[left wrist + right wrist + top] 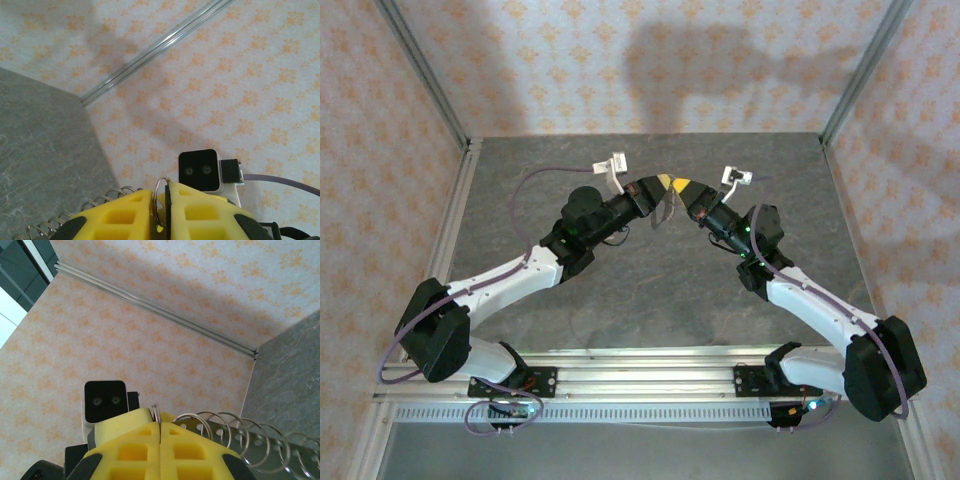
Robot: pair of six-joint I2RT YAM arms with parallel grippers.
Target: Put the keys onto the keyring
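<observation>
Right gripper [160, 422], clamped, and left gripper [160, 196], narrow, meet aloft at twelve o'clock; a coil [240, 437] trails at the right one's three. The right one nips and the left one is closing on the ring [155, 192] (thin wire): opposing pulls could spring it free.

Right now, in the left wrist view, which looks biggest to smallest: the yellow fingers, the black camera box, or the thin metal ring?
1. Yellow fingers, though they sit nearest the lens, so their real size is unsure.
2. Black camera box.
3. Thin metal ring, partly hidden between the fingers.
</observation>
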